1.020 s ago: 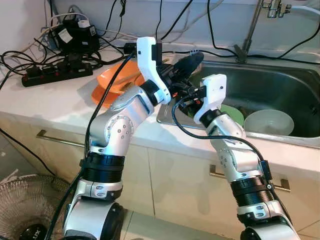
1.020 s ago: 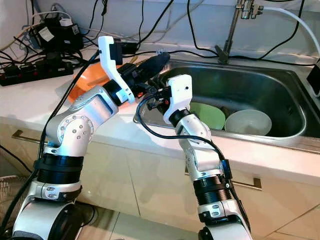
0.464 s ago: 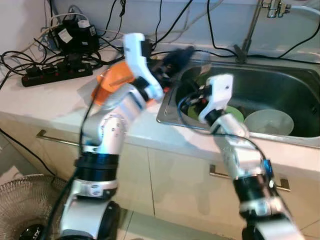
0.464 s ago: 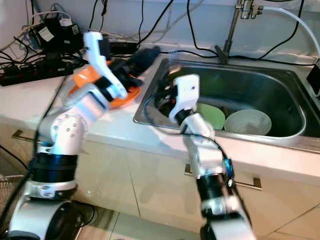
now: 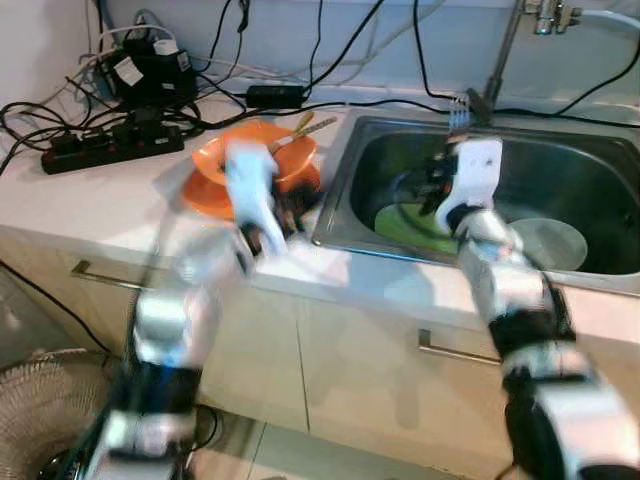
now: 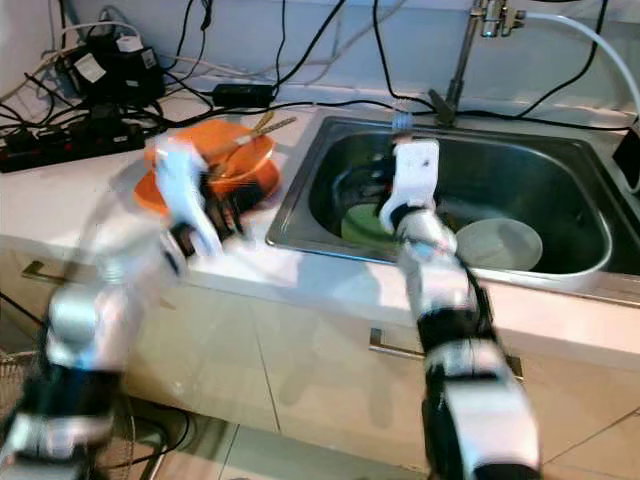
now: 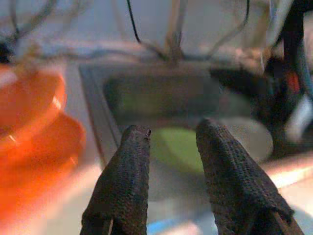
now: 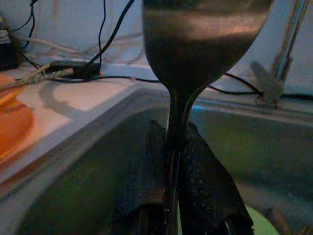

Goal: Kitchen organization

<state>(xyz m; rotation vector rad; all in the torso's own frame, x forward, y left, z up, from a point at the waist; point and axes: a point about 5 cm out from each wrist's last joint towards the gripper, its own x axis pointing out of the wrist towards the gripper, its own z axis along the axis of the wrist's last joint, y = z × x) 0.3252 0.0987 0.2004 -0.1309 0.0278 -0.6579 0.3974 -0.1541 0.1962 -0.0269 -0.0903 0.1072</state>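
pinching fork [image 8: 205, 54] handle, right fingers [image 8: 205, 196] over sink [image 6: 560, 175] | left fingers [image 7: 124, 181] parted, empty

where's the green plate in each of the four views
Left eye view: green plate lies on the sink floor, beside the right arm.
Right eye view: it sits left of the pale bowl.
Left wrist view: a blurred green patch between the two open fingers.
Right wrist view: a green edge beside the fingers shut on a metal utensil.
Shared landmark: the steel sink.
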